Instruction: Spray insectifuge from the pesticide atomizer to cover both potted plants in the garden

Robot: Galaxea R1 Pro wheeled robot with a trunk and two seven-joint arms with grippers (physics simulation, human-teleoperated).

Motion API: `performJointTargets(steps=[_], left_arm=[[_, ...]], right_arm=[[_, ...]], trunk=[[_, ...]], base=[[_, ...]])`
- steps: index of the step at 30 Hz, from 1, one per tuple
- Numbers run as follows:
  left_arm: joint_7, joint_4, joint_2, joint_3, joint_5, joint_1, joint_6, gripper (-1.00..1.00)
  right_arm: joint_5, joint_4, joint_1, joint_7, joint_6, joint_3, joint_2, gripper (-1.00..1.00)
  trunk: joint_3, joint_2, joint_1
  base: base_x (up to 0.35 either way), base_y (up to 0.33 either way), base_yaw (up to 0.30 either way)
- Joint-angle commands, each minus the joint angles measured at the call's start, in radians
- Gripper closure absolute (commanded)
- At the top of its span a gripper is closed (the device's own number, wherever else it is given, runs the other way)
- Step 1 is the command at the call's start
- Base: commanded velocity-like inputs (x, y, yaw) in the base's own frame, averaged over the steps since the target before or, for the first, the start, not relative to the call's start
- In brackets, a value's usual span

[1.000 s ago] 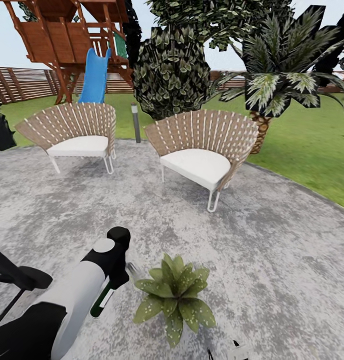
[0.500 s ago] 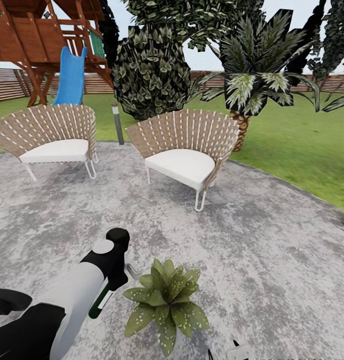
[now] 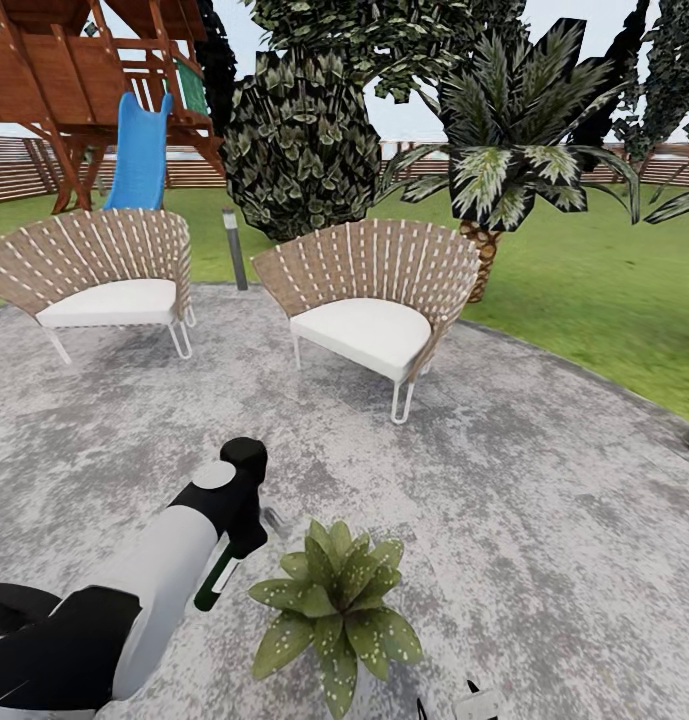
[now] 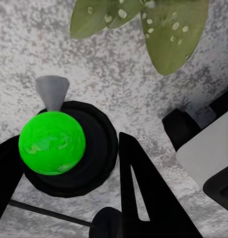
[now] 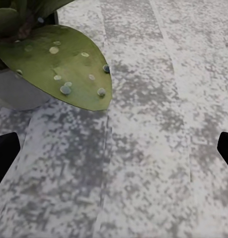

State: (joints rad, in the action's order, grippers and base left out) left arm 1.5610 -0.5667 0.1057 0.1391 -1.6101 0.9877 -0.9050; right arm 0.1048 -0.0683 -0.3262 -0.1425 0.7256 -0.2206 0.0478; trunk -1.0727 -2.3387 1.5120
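Mottled-grey paving of the round patio (image 3: 544,520) is being shown across most of the head view, with green lawn (image 3: 604,290) bordering it at the right and behind. A brown slat fence (image 3: 24,165) is being seen at the back, along with a wooden playhouse (image 3: 54,70) and its blue slide (image 3: 139,155). Two woven chairs with white cushions are being counted on the patio: one at left (image 3: 109,275), one near centre (image 3: 369,295). A short lamp post (image 3: 231,248) is standing between them. A scaly-trunked palm (image 3: 504,170) and a dense dark bush (image 3: 299,145) are standing behind the chairs.

One potted plant (image 3: 336,605) is being seen, standing on the paving; its grey pot (image 5: 19,91) is being shown in the right wrist view under spotted green leaves.

The pesticide atomizer (image 3: 220,572) is being held by the left gripper (image 3: 242,520), just beside the plant's leaves, dark body hanging down and its pale nozzle pointing toward the plant. The left jaws are being kept pinched on the bottle.

The right gripper (image 5: 114,148) is being held low over the paving near the pot, jaws spread wide, fingertips (image 5: 4,153) at the frame edges.
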Motion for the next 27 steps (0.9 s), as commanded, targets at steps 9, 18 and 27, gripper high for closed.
performJointTargets(steps=[9, 18, 27], left_arm=[[0.010, 0.001, -0.013, -0.004, -0.008, -0.014, -0.008, 1.00], [0.010, 0.001, -0.020, -0.004, -0.008, -0.015, -0.009, 1.00], [0.010, 0.004, -0.020, -0.006, -0.005, -0.019, -0.009, 1.00]], right_arm=[[0.010, 0.001, -0.001, -0.009, 0.001, -0.002, 0.000, -1.00], [0.011, 0.001, -0.001, -0.010, 0.001, -0.002, 0.000, -1.00], [0.010, 0.001, -0.001, -0.010, 0.002, -0.002, 0.000, -1.00]], trunk=[[-0.001, 0.000, 0.000], [-0.001, 0.000, 0.000], [-0.001, 0.000, 0.000]], base=[[0.000, 0.000, -0.033], [0.000, 0.000, -0.246], [0.075, 0.072, -0.034]])
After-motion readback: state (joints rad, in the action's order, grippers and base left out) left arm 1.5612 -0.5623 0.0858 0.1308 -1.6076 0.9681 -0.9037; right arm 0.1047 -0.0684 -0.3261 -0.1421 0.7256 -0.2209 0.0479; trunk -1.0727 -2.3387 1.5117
